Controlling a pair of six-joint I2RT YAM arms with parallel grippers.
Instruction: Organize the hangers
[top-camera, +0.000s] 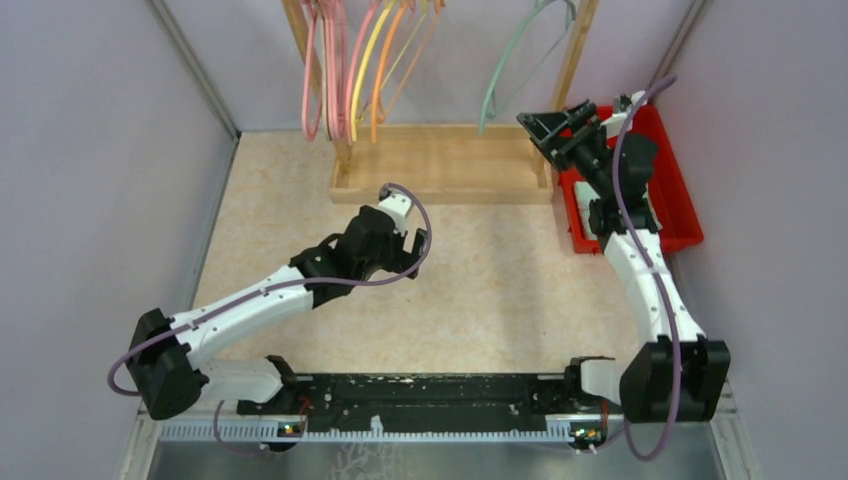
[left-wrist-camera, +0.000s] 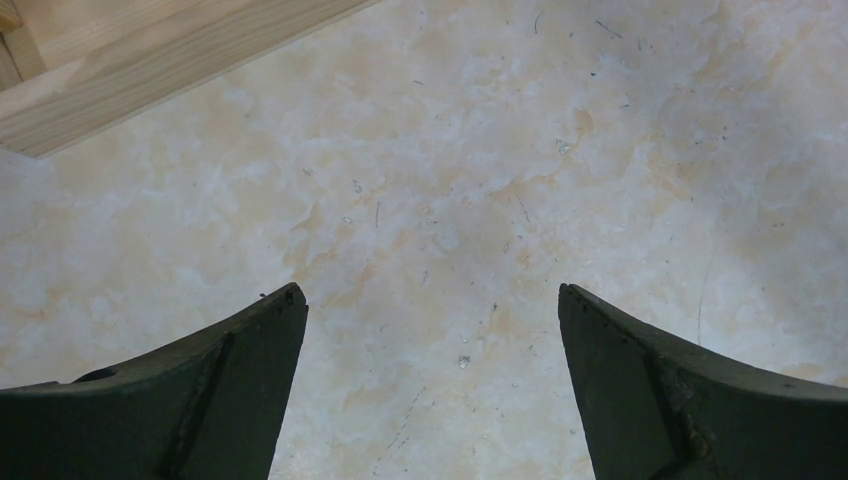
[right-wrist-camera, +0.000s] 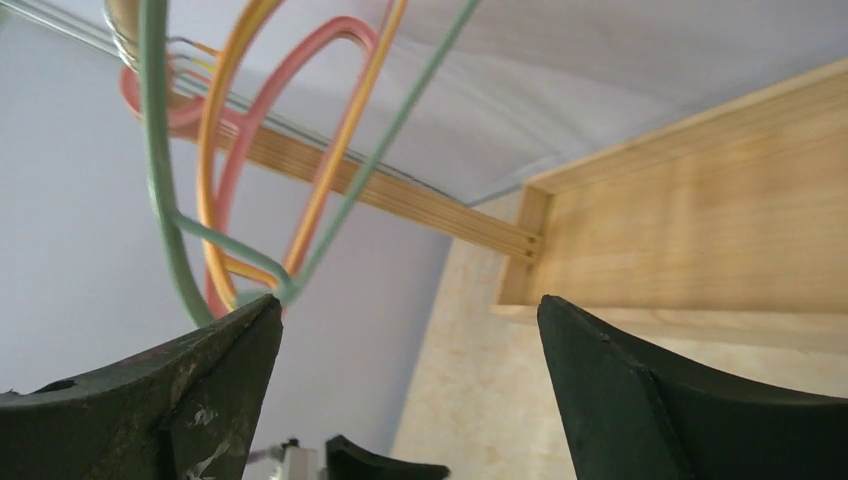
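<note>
Several hangers hang from the wooden rack at the back: pink ones, a yellow one and an orange one on the left, and a pale green one alone on the right. My right gripper is open and empty, raised just right of the green hanger's lower end. In the right wrist view the green hanger hangs just past my left fingertip, with the pink and orange ones behind it. My left gripper is open and empty, pointing down at the bare table.
The rack's wooden base tray lies at the back of the table; its corner shows in the left wrist view. A red bin stands at the back right under the right arm. Grey walls close in both sides.
</note>
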